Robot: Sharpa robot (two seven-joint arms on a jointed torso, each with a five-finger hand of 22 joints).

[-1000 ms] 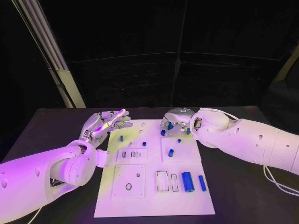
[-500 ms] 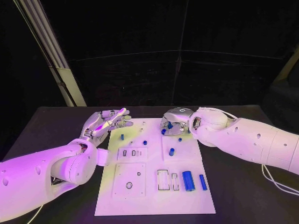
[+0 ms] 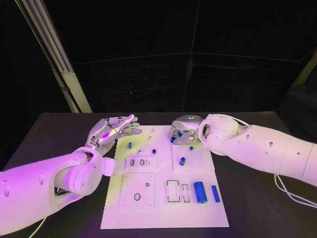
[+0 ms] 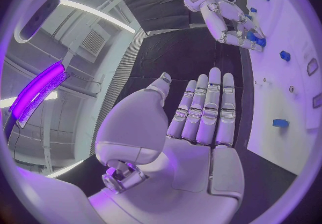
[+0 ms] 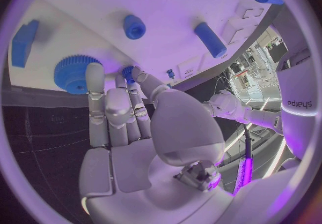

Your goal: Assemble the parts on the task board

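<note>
right hand pinches small blue part at task board far end | left hand empty, fingers apart, beside board

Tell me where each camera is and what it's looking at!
Head view: sits on the robot's head, looks down at the task board; both arms show.
Left wrist view: sits behind the left hand, looks past its straight fingers.
Right wrist view: sits behind the right hand, looks at a small blue part at its fingertips.
All three share the board.
</note>
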